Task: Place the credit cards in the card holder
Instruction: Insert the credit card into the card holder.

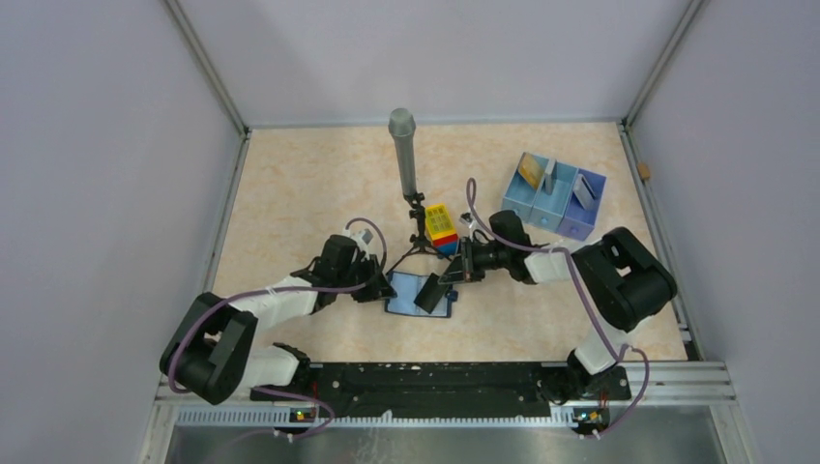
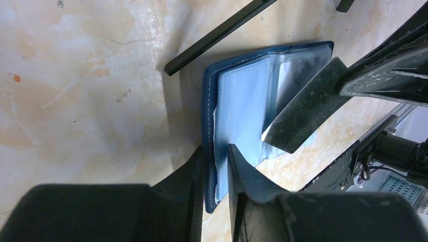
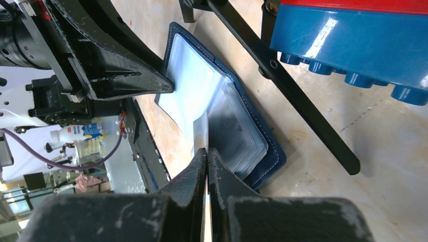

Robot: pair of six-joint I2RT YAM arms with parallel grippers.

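Wallet (image 2: pixel 242 101) open on table (image 1: pixel 290 193), edge inside left gripper (image 2: pixel 216 164), tight or loose hard to tell; dark card (image 2: pixel 303 108) pinched in right gripper (image 3: pixel 207 151), just above.

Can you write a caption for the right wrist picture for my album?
The right tool pinches a dark card, aimed at the open blue wallet.

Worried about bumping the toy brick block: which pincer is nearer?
Right. The right pincer, shut on a dark card, is close on the near side of the toy brick block; the left pincer is farther, straddling the card holder's left edge.
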